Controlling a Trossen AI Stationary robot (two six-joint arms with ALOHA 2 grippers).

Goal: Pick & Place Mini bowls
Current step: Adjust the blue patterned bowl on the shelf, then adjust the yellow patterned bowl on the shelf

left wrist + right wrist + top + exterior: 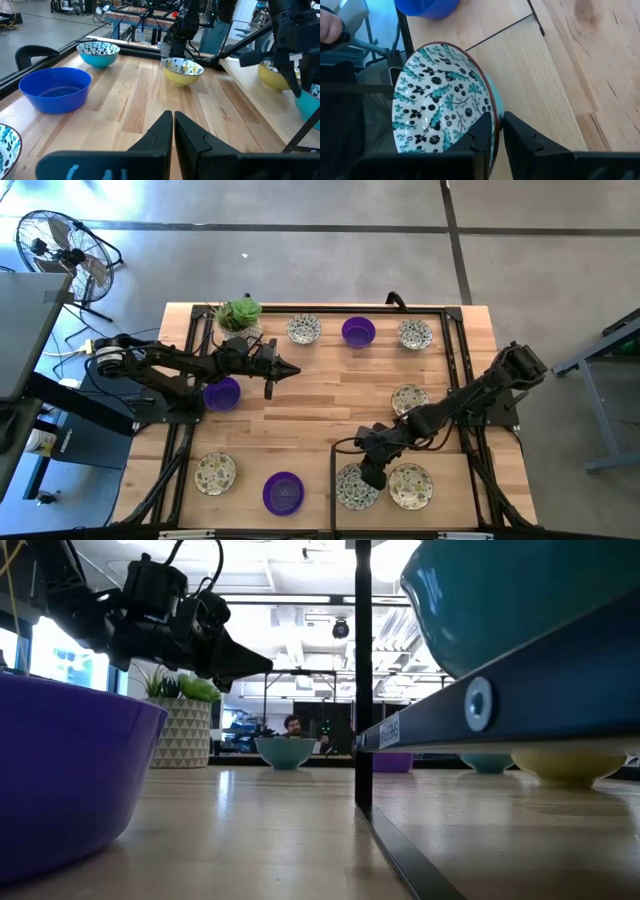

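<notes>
Right gripper (372, 477) sits low at the near edge of the wooden table (320, 395), its fingers (485, 132) pinched on the rim of a speckled bowl (437, 95); in the right wrist view the rim runs between the two fingers, one inside the bowl, one outside. In the high view that speckled bowl (356, 486) lies just beside a second patterned bowl (410, 485), with a purple bowl (284, 492) near on its other side and another patterned bowl (215, 473) further along the same edge. Left gripper (290, 370) hovers over the table's middle, fingers (165, 127) pressed together, holding nothing; a purple bowl under the left arm (222, 393) sits beside it. Beyond the speckled bowl, toward the far edge: a patterned bowl at mid-table (409, 399), then a far row of patterned bowl (304, 330), purple bowl at the back (358, 331), and patterned bowl in the corner (415, 334). Potted plant (240, 315) stands at the far row's left end. A floor fan (62, 252) stands off the table.
</notes>
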